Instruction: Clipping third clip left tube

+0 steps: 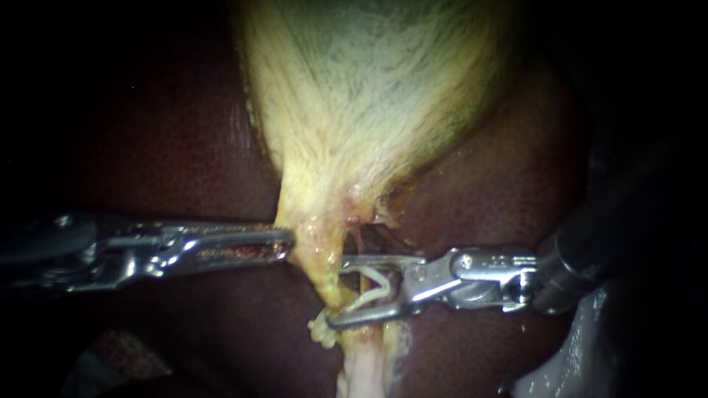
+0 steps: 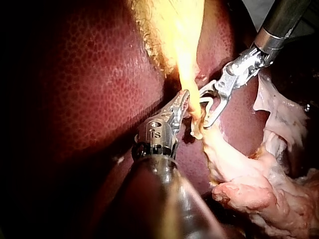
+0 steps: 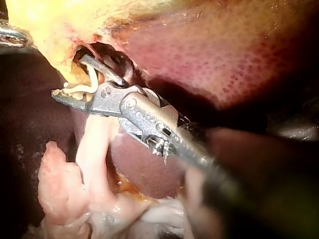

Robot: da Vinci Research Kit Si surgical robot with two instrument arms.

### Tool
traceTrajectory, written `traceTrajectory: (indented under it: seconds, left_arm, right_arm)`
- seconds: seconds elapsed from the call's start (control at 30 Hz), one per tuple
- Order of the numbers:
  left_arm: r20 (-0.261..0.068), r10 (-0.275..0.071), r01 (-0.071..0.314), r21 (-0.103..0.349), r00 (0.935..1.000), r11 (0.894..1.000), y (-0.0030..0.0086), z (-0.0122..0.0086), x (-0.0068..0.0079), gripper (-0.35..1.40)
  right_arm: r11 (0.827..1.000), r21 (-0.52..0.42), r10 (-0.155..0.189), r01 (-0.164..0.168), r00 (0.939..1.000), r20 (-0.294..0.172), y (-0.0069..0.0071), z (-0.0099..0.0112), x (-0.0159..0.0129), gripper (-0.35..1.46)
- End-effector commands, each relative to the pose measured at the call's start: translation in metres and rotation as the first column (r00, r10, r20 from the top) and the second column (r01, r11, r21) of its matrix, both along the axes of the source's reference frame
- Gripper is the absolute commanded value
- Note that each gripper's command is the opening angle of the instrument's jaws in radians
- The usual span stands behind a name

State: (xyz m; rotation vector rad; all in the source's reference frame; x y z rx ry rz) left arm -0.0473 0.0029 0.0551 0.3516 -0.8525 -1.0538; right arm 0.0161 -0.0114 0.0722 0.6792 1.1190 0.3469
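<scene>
Across the dark red liver (image 1: pixel 501 199), hazards first, largest thing down. Gallbladder (image 1: pixel 369 96): gripped at its narrow lower end by left instrument (image 1: pixel 289 245), jaws clamped together on the yellow tissue there; likely to tear or slip free under a harder pull, with loss of the tension on the tube. Then right instrument (image 1: pixel 339 290): jaws spread wide yet bearing on an open white clip (image 1: pixel 365 297) from both sides, lower jaw reaching across the tube; tip liable to snag or pierce tissue behind if pushed further. Tube (image 1: pixel 328 276): pale yellow strand running down from the gallbladder's lower end, lying at the mouth of the clip, just beside the left jaws; whether wholly inside the clip not to be told; partial bite or torn wall probable if closed too early or at a slant. Clip: liable to drop out or seat crooked if twisted before closing; liable also to land on a neighbouring clip if set too near, though none made out for certain, only a small pale lump (image 1: pixel 320 332) under the lower jaw tip, nature unclear. Count, same order: liver, one; gallbladder, one; left instrument and right instrument, two in all; tube, one traced with confidence; clip, one certain; lump, one.
</scene>
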Motion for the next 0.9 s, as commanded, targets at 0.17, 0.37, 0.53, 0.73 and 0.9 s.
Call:
traceTrajectory:
  seconds: [0.17, 0.37, 0.53, 0.73, 0.9]
  left_arm:
    - [-0.001, -0.002, 0.002, 0.001, 1.0000, 1.000, 0.0001, 0.0002, -0.0003, -0.35]
    - [-0.002, -0.003, 0.003, 0.000, 1.0000, 1.000, 0.0001, 0.0002, -0.0005, -0.35]
    - [-0.002, -0.003, 0.003, 0.000, 1.0000, 1.000, 0.0001, 0.0003, -0.0005, -0.35]
    - [-0.002, -0.003, 0.003, 0.000, 1.0000, 1.000, 0.0001, 0.0003, -0.0006, -0.35]
    - [-0.003, -0.003, 0.003, 0.000, 1.0000, 1.000, 0.0001, 0.0005, -0.0006, -0.35]
  right_arm:
    - [0.997, 0.017, -0.076, 0.077, 0.9961, -0.044, -0.0005, -0.0011, 0.0008, 0.53]
    - [0.997, 0.009, -0.079, 0.080, 0.9938, -0.078, 0.0003, -0.0018, 0.0021, 0.53]
    - [0.998, 0.019, -0.064, 0.066, 0.9945, -0.083, 0.0016, -0.0028, 0.0020, 0.53]
    - [0.999, -0.008, -0.038, 0.037, 0.9935, -0.107, 0.0039, -0.0049, 0.0019, 0.52]
    - [0.999, -0.014, -0.033, 0.032, 0.9932, -0.112, 0.0046, -0.0056, 0.0018, 0.50]
